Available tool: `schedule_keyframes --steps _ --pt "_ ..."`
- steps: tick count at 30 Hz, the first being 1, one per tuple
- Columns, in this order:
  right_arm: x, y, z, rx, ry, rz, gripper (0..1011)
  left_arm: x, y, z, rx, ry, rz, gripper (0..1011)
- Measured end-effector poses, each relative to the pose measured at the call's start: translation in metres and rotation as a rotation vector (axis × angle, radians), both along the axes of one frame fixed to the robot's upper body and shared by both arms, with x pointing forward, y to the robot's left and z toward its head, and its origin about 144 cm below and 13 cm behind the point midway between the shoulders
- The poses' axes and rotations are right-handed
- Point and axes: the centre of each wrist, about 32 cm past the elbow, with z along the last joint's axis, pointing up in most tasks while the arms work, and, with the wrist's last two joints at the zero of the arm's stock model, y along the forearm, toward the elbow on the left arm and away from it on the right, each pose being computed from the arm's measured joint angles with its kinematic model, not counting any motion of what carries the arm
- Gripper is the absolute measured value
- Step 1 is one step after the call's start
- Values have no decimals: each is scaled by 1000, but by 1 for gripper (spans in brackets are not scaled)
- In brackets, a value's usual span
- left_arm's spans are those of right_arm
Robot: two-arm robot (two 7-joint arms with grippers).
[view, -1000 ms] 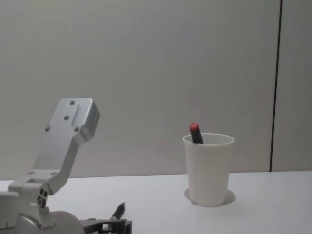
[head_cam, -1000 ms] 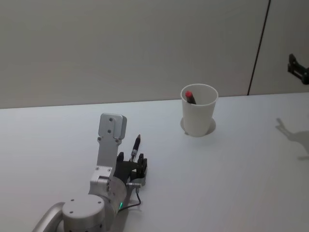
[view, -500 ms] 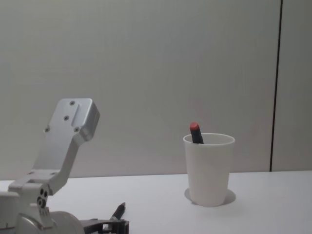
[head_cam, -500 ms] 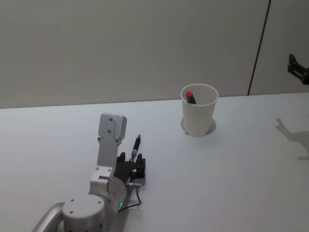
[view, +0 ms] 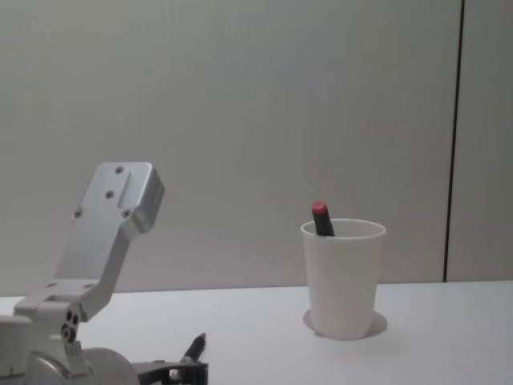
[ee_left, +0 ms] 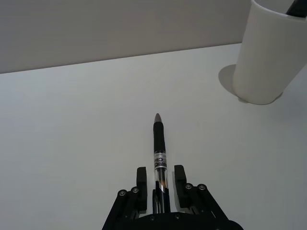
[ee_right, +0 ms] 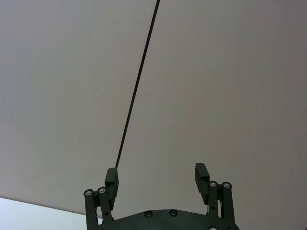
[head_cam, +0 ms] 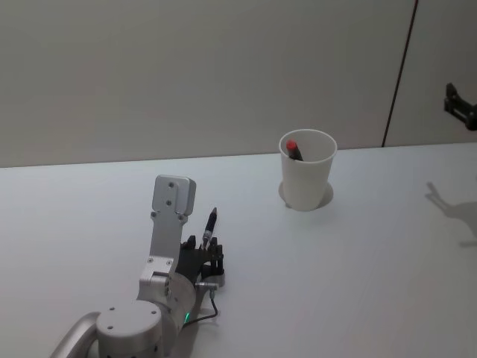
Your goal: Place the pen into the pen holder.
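left gripper point(head_cam: 208, 252) sits low on the white table point(head_cam: 358, 268), near-left part of the scene. its jaws are partly open and straddle the near end of the pen point(head_cam: 212, 223). in the left wrist view the two fingers point(ee_left: 141, 178) flank the barrel with a thin gap on each side, so no firm grip shows.

the pen lies flat on the table, dark barrel with a silver band, tip pointing to the far side and a bit right. its far half sticks out past the fingertips. in the chest view the pen point(view: 195, 347) pokes up just above the gripper at the bottom edge.

pen holder point(head_cam: 306, 179) is a plain white paper cup, upright, to the far right of the pen and well apart from it, near the wall. a red-capped pen point(head_cam: 293, 148) already stands inside, leaning on the left side of the rim, cap just above the rim in the chest view.

right gripper point(head_cam: 460, 104) hangs high at the right edge, off the table. its jaws are spread wide with nothing between them.
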Motion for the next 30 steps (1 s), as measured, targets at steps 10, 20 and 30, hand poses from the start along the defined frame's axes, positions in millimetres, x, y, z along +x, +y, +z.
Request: schedule_keyframes --steps 10,20,30 --pt "0 0 0 0 0 0 1001 0 0 0 0 1 -1 282" --pt "0 0 0 0 0 0 1001 0 0 0 0 1 -2 216" --pt "0 0 0 0 0 0 1001 0 0 0 -1 1 -2 162"
